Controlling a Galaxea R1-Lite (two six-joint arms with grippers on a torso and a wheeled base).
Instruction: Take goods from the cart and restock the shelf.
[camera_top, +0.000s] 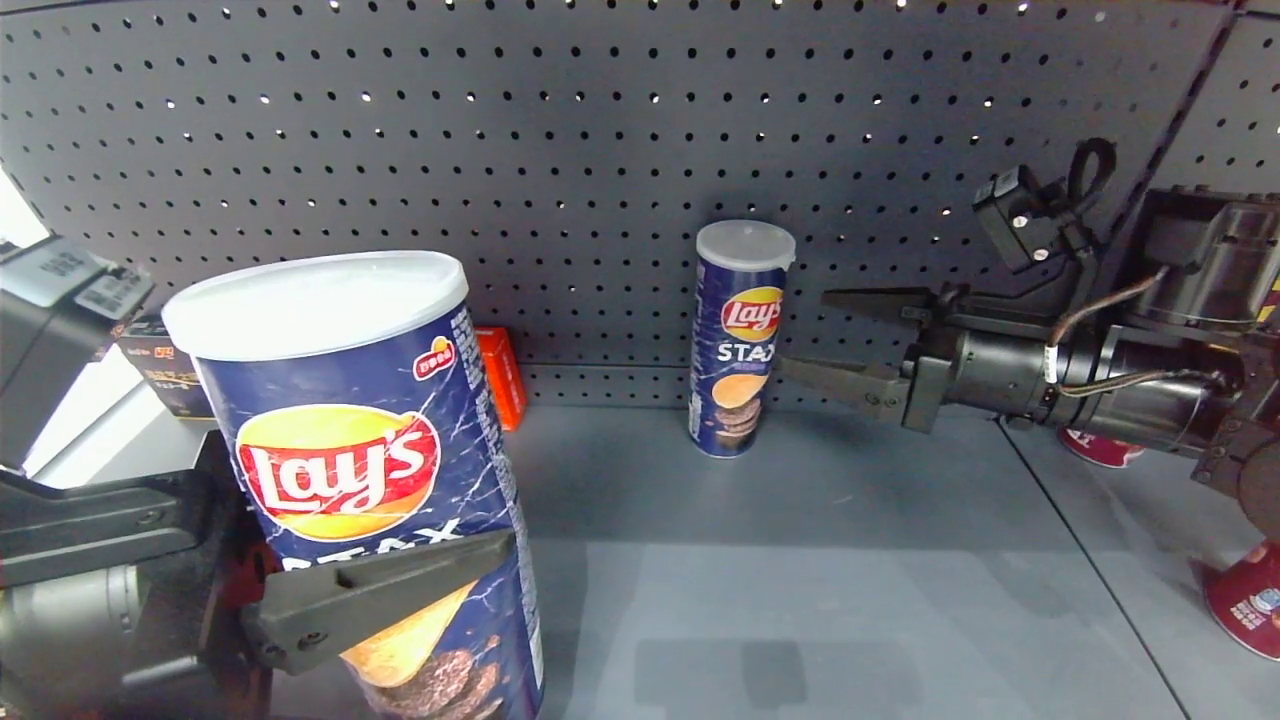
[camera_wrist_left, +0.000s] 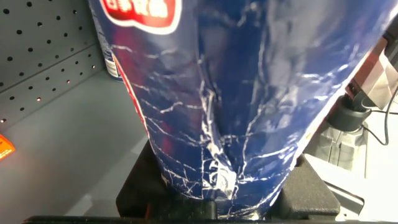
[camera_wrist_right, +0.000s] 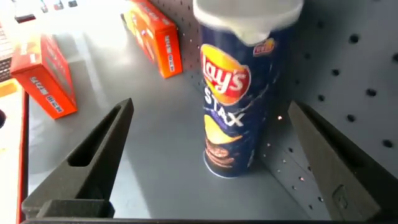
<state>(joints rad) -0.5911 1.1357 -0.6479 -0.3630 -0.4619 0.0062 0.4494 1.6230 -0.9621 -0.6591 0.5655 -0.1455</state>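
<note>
The left hand (camera_top: 400, 560) grips a can (camera_top: 340, 420) upright, with bare shelf (camera_top: 800, 560) ahead of it. The right hand (camera_top: 805, 333), spread wide, sits just beside the second can (camera_top: 740, 340), seemingly not touching.

The head camera looks down at the shelf (camera_top: 800, 560); the wrist cameras sit close (the right one shares the 12 o'clock can (camera_top: 740, 340)).

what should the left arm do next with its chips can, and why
Probably carry the held can forward a little and set it down: the left tool is shut on it, upright, and bare shelf floor lies between the orange box and the standing can by the pegboard. The right tool is open beside that can.
</note>
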